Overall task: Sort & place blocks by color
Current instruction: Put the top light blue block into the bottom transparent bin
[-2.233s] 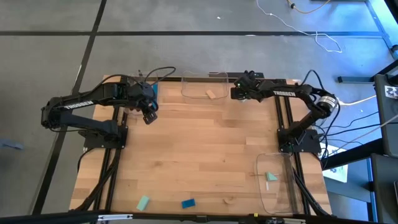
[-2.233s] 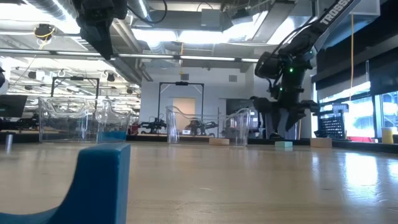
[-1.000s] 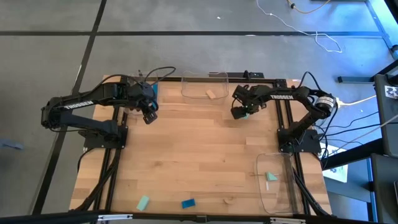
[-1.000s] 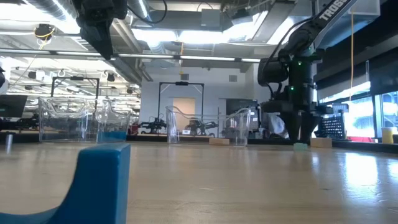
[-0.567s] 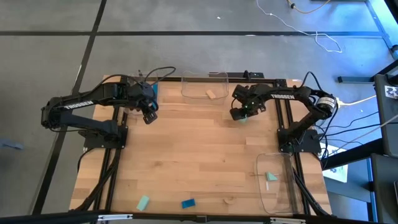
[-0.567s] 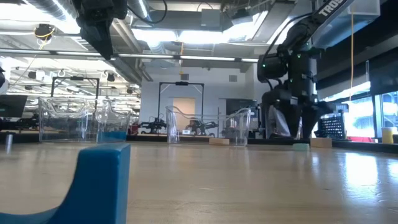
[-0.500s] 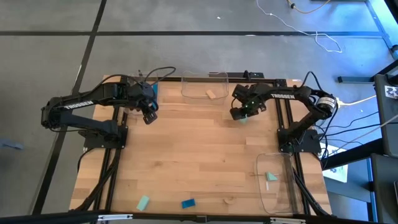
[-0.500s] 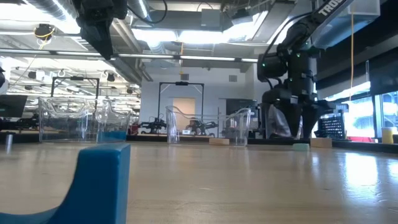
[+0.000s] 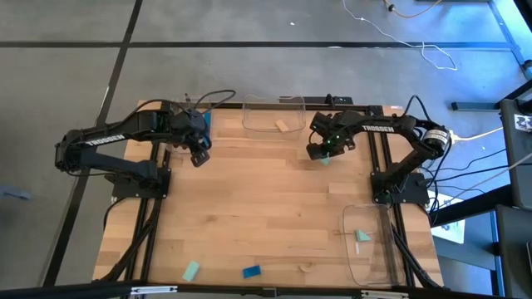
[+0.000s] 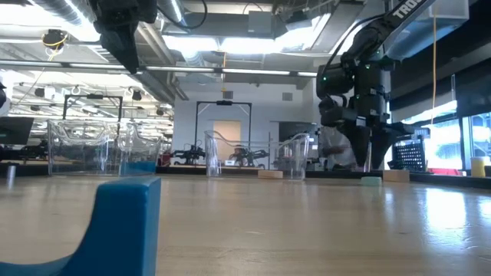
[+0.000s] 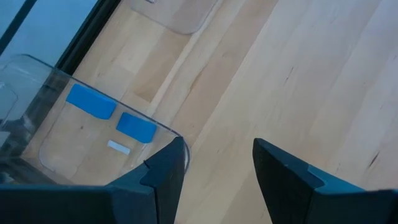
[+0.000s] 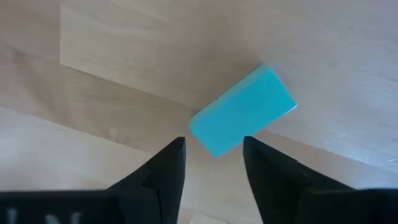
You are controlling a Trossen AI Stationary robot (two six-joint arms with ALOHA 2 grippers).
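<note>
A: Where is the right claw (image 9: 321,154)?

B: It is at the far side of the light wooden desk (image 9: 249,208), on the right. It points down at a small pale mint green block (image 12: 242,111) that lies flat on the wood. Its two dark fingers (image 12: 166,168) are apart, and the block sits just past their tips. Nothing is held.

A: And the left claw (image 9: 199,158)?

B: It waits up in the air at the far left of the desk, beside a clear plastic tray (image 11: 37,81). Its fingers are spread too, with nothing between them. Two bright blue blocks (image 11: 91,101) lie in that tray.

A: Where are the other blocks?

B: A tan wood block (image 9: 282,127) lies in the clear tray at the far middle (image 9: 273,104). One mint green block lies in the clear tray at the near right (image 9: 366,266). At the near edge of the desk lie a loose mint green block (image 9: 191,271) and, near it, a loose blue block (image 9: 251,272). In the low view a big blue block (image 10: 115,222) sits very close to the camera.
</note>
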